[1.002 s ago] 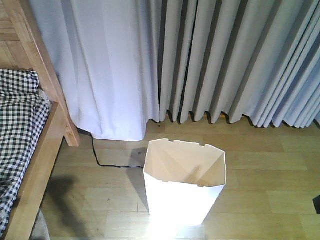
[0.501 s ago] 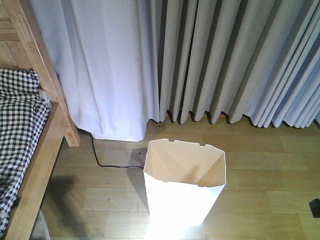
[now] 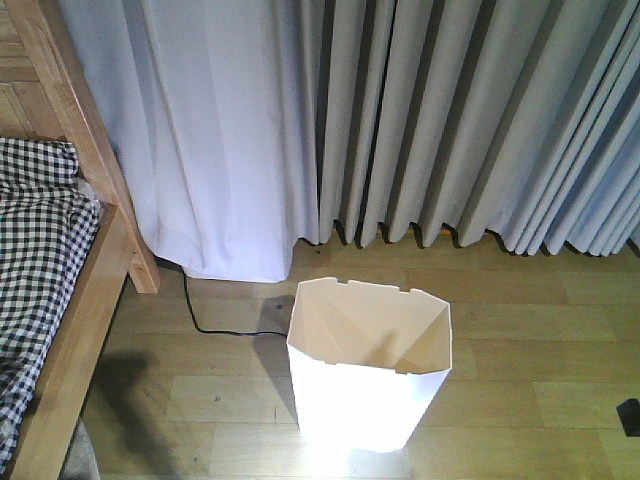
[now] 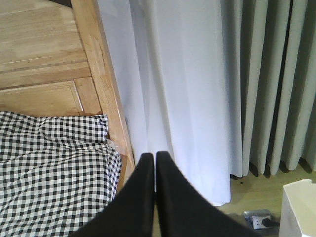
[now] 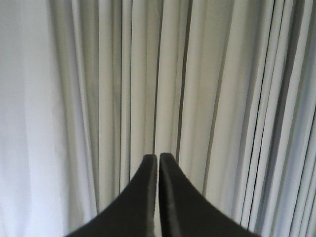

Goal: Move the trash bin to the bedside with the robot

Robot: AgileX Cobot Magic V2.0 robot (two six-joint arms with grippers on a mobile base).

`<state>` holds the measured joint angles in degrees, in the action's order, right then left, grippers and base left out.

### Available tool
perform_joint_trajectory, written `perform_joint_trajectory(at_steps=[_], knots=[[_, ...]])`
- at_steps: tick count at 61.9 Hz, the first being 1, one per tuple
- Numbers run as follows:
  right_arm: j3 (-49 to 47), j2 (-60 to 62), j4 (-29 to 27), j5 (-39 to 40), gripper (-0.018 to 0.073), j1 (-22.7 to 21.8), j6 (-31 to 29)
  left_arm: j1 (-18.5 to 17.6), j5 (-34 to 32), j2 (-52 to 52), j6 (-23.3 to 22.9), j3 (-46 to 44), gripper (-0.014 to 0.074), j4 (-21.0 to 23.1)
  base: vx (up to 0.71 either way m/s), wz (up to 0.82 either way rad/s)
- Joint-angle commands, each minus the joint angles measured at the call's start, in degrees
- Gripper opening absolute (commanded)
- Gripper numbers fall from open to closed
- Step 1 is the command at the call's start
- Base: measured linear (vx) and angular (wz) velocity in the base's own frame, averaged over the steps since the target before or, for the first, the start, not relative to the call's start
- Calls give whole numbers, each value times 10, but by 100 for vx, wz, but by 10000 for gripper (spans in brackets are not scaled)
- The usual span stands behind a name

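The white trash bin stands upright on the wooden floor, empty inside, its faceted rim notched. To its left, the bed's light wooden frame and checked bedding are a good gap away. In the left wrist view my left gripper is shut on nothing and points at the bed post and bedding, with the bin's corner at the lower right. My right gripper is shut and empty, facing the curtain. Neither gripper touches the bin.
Grey-white curtains hang to the floor behind the bin. A black cable lies on the floor between bed and bin, and a power socket sits near the curtain foot. A small black part shows at the right edge.
The small black part at the right edge has slipped a little lower and shows more. The bin and the bed have not moved.
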<state>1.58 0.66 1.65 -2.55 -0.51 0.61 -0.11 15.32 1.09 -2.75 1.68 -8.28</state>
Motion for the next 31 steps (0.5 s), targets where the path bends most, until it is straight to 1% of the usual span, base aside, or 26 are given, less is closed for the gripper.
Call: perform_joint_trajectory(at_steps=[1,31], knots=[[11,7,9,39,-11,-1,-6,-3,-42,5,-5,16,-6,2,0,0],[11,7,9,39,-11,-1,-6,-3,-42,5,-5,16,-6,2,0,0]])
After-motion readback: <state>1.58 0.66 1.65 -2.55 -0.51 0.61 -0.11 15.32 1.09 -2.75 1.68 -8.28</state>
